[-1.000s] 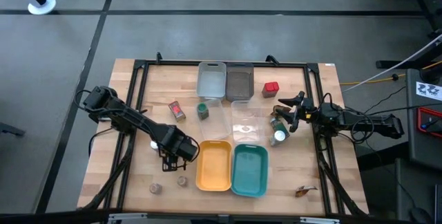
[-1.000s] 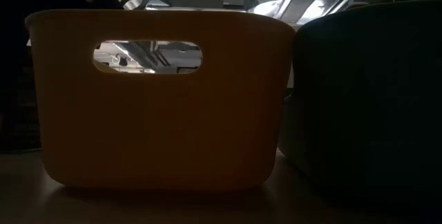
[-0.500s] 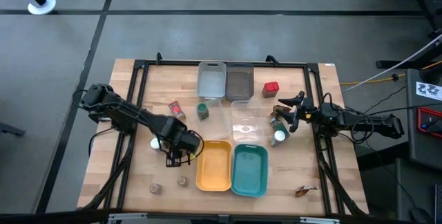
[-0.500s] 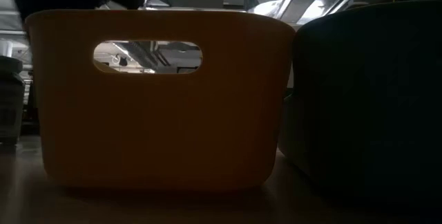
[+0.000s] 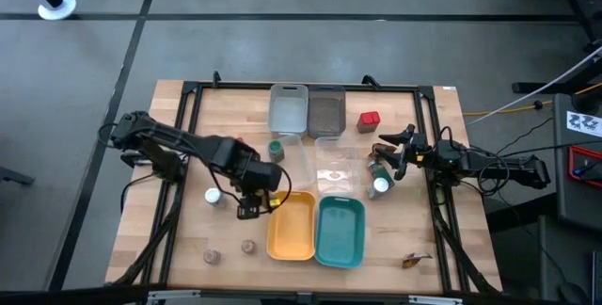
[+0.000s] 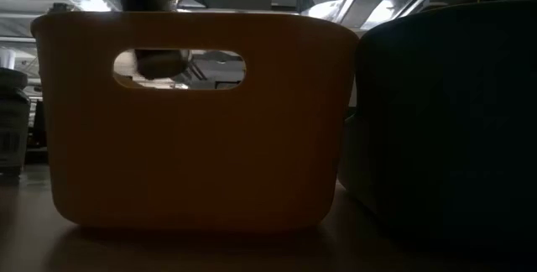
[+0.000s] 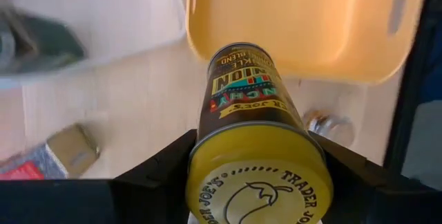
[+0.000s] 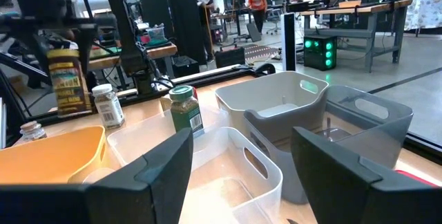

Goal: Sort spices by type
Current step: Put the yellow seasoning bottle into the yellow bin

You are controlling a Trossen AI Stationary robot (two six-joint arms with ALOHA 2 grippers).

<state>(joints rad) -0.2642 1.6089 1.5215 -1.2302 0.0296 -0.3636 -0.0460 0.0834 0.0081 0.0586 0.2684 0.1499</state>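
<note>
My left gripper (image 5: 250,199) is shut on a dark spice jar with a yellow lid (image 7: 257,182), held above the table just left of the yellow tray (image 5: 292,226). The right wrist view shows the same jar (image 8: 67,79) hanging in the air. Standing on the table are a white-lidded jar (image 5: 213,195), a green-lidded jar (image 5: 276,149), a red-and-white tin (image 5: 242,149), a red box (image 5: 368,120) and two small brown jars (image 5: 248,247). My right gripper (image 5: 395,160) waits open at the right edge, next to two more jars (image 5: 380,184). My left gripper pinches the jar's upper end, just under the yellow lid (image 7: 207,156), between its two fingers (image 7: 155,179), one on each side. The fingers come steeply from above. The jar hangs below them, lifted clear of the table, its base toward the yellow tray's rim (image 7: 290,72).
A teal tray (image 5: 340,232) stands right of the yellow one. Clear trays (image 5: 339,168) sit mid-table, a light grey tray (image 5: 289,107) and a dark grey tray (image 5: 326,109) at the far edge. A brown item (image 5: 414,261) lies near the right front corner.
My left gripper has risen from the table with the yellow-lidded jar and drifted toward the table's right and far edges, nearer the yellow tray. The jar is now lifted clear. The white-lidded jar beside it stays on the table.
</note>
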